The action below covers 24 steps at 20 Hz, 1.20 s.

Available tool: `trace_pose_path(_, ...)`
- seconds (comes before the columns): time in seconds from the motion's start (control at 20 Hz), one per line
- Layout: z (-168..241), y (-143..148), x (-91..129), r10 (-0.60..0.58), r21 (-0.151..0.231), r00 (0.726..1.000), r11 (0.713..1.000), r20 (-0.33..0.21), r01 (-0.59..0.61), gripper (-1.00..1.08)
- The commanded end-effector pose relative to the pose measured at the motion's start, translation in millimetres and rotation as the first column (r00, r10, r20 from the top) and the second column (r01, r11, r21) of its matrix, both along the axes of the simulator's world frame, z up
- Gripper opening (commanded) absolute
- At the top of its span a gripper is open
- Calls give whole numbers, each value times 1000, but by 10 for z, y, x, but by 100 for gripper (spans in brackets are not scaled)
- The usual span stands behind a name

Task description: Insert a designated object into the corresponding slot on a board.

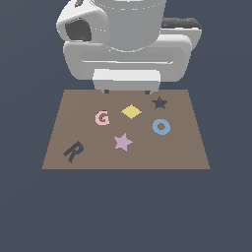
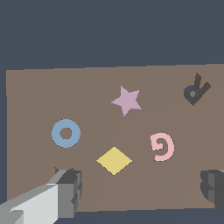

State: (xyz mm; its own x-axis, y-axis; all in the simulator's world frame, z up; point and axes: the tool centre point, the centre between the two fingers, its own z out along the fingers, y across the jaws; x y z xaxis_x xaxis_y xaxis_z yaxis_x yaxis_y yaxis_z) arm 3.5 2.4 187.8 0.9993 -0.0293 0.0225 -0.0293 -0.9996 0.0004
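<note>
Our gripper [image 2: 140, 190] hangs empty, jaws wide, above the brown board [image 1: 187, 147]; the lilac star [image 1: 123, 142] lies untouched mid-board, well apart from its dark star slot [image 1: 159, 103]. We judge the next move: descend and grasp it.

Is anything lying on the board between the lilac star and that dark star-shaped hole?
Nothing directly: in the exterior view, bare board separates the lilac star from the dark hole, passing between yellow diamond and blue ring.
</note>
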Motion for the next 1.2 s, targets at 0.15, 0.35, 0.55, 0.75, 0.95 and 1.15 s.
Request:
trace_pose_path(0.15,-7,2,4,-6,0,1000,1000,0,6,100)
trace_pose_path(0.35,-38,10,19,-32,0,999,999,0,32,100)
trace_pose_path(0.55,-94,22,49,-79,0,997,997,-1,79,100)
trace_pose_path(0.75,-176,39,93,-148,1,989,989,-2,148,100)
trace_pose_path(0.95,-286,56,154,-238,1,971,971,-4,238,100)
trace_pose_path(1.15,-426,69,233,-351,2,936,937,-6,351,100)
